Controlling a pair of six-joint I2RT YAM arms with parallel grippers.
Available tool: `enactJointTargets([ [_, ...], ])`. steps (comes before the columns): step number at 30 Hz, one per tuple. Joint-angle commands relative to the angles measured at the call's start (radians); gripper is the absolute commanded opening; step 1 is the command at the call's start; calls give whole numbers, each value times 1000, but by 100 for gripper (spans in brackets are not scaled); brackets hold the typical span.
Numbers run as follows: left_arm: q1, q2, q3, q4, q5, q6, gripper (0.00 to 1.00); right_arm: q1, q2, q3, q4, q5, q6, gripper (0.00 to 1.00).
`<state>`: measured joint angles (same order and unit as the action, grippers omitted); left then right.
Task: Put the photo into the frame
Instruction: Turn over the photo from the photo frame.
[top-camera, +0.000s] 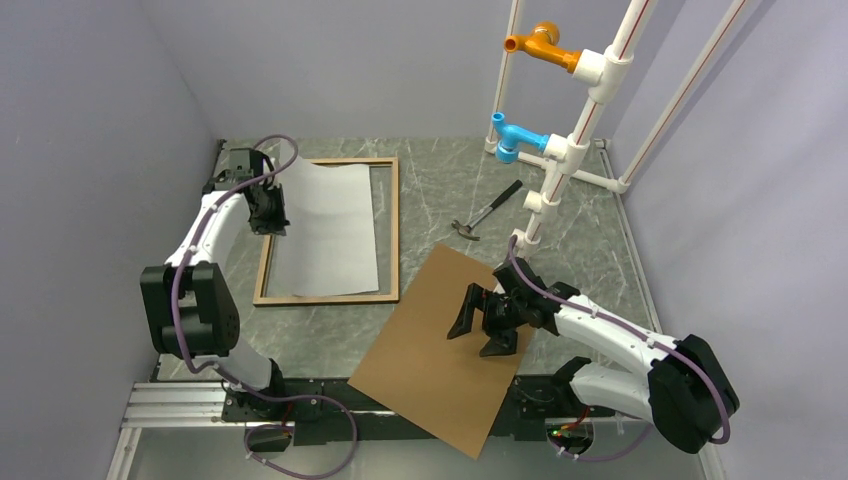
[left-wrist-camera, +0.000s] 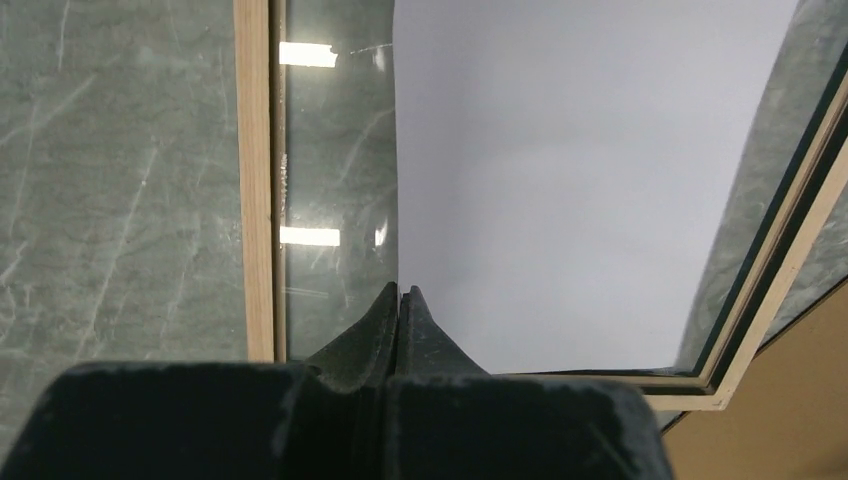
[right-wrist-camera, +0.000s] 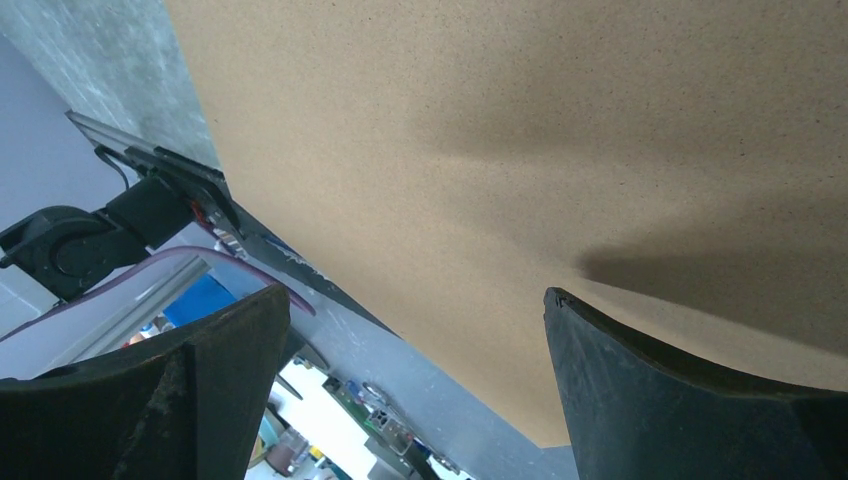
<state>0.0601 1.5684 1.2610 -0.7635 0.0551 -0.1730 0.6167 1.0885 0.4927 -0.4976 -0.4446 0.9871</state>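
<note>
Grey walls enclosed a green marbled table (top-camera: 440, 190). At left, the left gripper (left-wrist-camera: 400, 295) had its fingers pressed together, apparently nipping the left edge of the photo (top-camera: 335, 230). This thin sheet lay white side up, slightly curled, over the glass inside the frame (top-camera: 330, 297) of slim pale-wood rails. Rightward lay a flat brown backing board (top-camera: 430, 350), matte and speckled, with the right gripper (top-camera: 480, 337) spread wide above it.
</note>
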Motion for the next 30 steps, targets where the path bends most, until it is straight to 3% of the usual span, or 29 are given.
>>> enactJointTargets([
  [1,5,27,65,48,51,72,0,1,5,46,12,-10,-15,100],
  [12,4,68,81,80,209,96,0,2,14,41,16,-9,-13,100],
  [21,-35,-5,-45,165,304,178,0,2,21,44,21,-7,-13,100],
  [30,-53,-57,-77,182,289,207,0,2,20,50,16,-3,-9,100],
])
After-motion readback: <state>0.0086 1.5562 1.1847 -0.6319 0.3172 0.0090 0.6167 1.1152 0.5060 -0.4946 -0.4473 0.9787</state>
